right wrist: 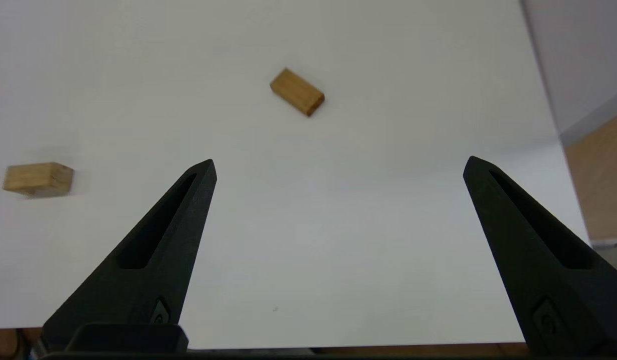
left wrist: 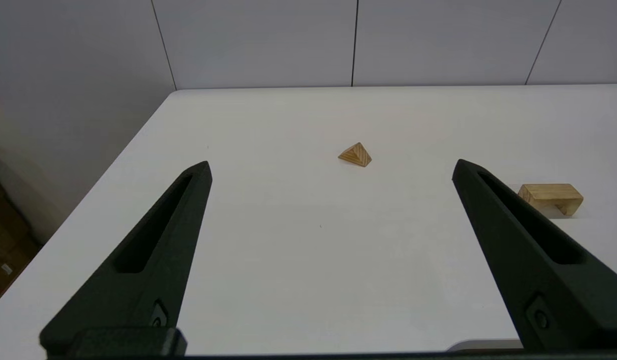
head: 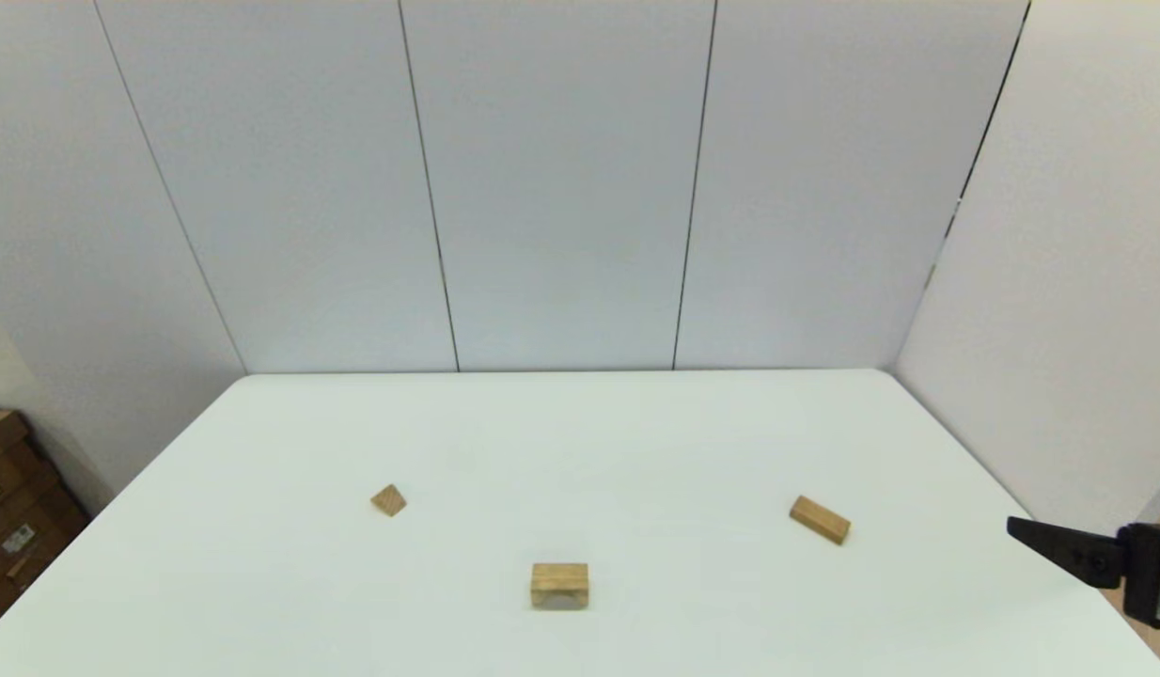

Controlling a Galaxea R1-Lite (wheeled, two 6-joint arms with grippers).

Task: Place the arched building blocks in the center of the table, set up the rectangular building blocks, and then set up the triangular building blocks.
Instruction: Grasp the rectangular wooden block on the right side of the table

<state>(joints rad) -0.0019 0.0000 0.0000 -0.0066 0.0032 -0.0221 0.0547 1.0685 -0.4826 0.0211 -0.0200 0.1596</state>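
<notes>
The arched block [head: 559,584] [left wrist: 551,197] [right wrist: 37,178] stands near the table's front middle, cut-out facing down. Lying flat at the right is the rectangular block [head: 820,519] [right wrist: 297,92], turned at an angle. The triangular block [head: 388,499] [left wrist: 355,154] rests at the left. My right gripper [head: 1022,531] [right wrist: 338,162] hovers open at the table's right edge, short of the rectangular block, nothing between its fingers. My left gripper [left wrist: 330,164] is open and empty near the table's front left, well back from the triangular block; it is outside the head view.
The white table [head: 580,442] is enclosed by grey wall panels at the back and right. Brown cardboard boxes stand on the floor beyond the table's left edge. The table's right edge [right wrist: 563,145] drops to a brown floor.
</notes>
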